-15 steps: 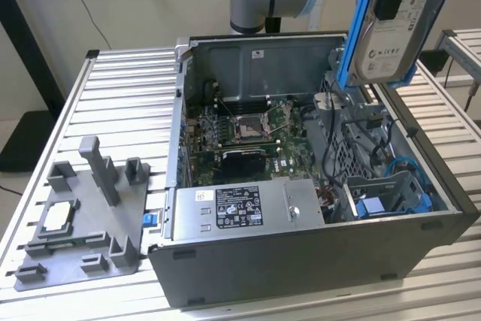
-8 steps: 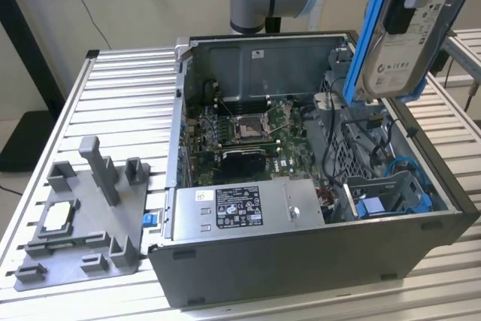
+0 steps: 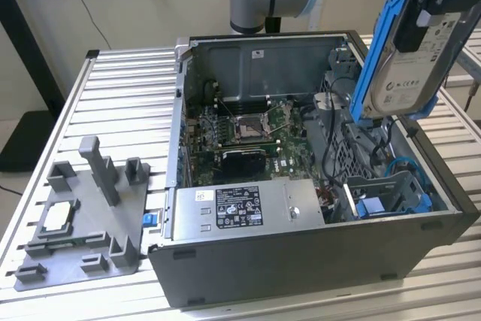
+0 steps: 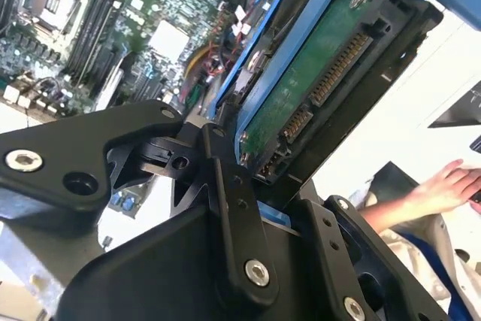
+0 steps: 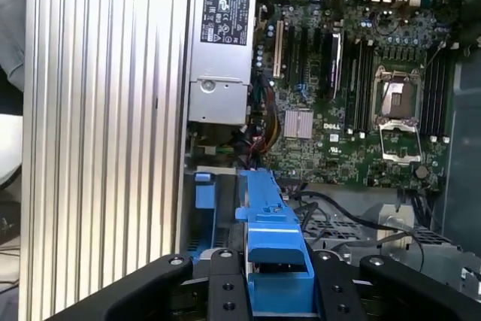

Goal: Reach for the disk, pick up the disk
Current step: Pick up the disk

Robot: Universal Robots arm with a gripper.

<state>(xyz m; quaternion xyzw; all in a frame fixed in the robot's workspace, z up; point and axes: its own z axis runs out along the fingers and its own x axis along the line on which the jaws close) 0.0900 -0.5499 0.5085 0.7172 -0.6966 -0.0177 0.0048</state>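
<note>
The hand [image 4: 252, 186] is clamped on the disk [image 3: 409, 73], held tilted above the open computer case [image 3: 301, 261]; gripped only at its upper end, it might slip and fall onto the motherboard [image 3: 248, 129] beneath.

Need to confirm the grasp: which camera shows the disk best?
The exterior view: the disk hangs above the open case, label visible, in the gripper. The second wrist view shows its green circuit side; the first wrist view its blue bracket edge.
</note>
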